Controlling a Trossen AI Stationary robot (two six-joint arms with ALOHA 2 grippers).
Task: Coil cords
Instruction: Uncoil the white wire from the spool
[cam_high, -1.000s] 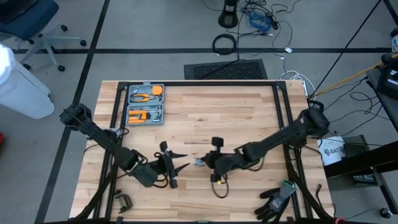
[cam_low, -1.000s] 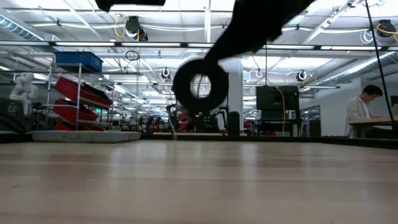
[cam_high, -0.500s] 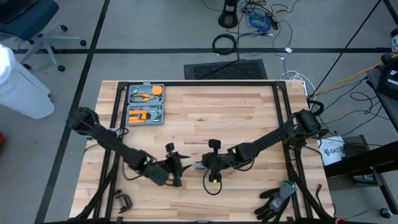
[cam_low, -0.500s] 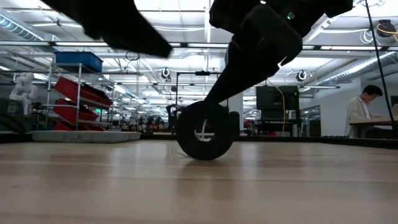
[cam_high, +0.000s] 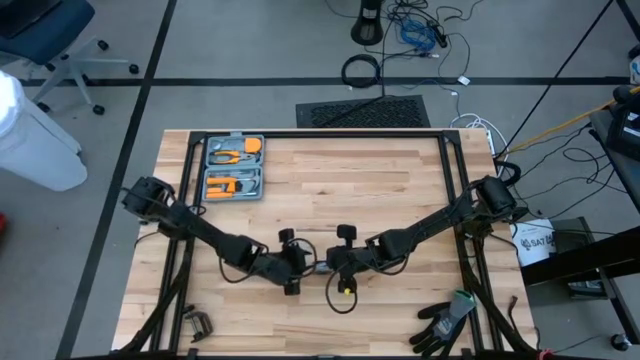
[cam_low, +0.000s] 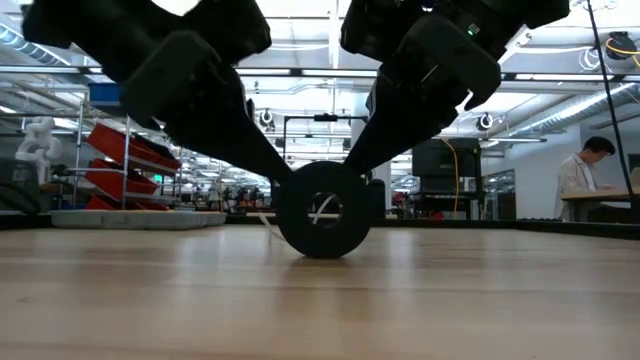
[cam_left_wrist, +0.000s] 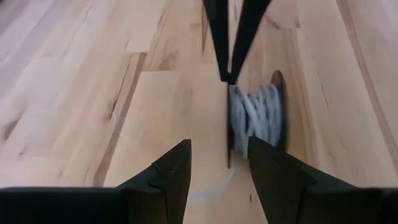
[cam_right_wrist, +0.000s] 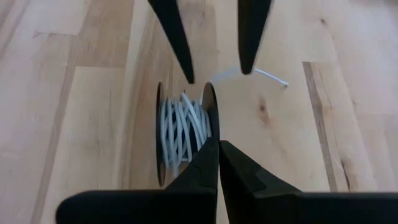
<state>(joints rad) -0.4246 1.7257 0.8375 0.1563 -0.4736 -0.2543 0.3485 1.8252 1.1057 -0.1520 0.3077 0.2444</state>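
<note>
The left gripper (cam_left_wrist: 219, 163) holds its two dark fingers (cam_left_wrist: 168, 177) apart over the wooden table (cam_left_wrist: 74, 93). Just beyond them stands a reel (cam_left_wrist: 258, 118) on edge, wound with white cord (cam_left_wrist: 249, 115). The right gripper (cam_left_wrist: 231, 78), fingertips together, touches the reel's rim from the far side.

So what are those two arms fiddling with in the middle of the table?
They are working on a small reel wound with white cord, standing on edge on the wooden table. The right gripper is shut, pinching one disc of the reel. The left gripper comes in from the opposite side with its fingers open. A loose cord end sticks out above the wood.
</note>
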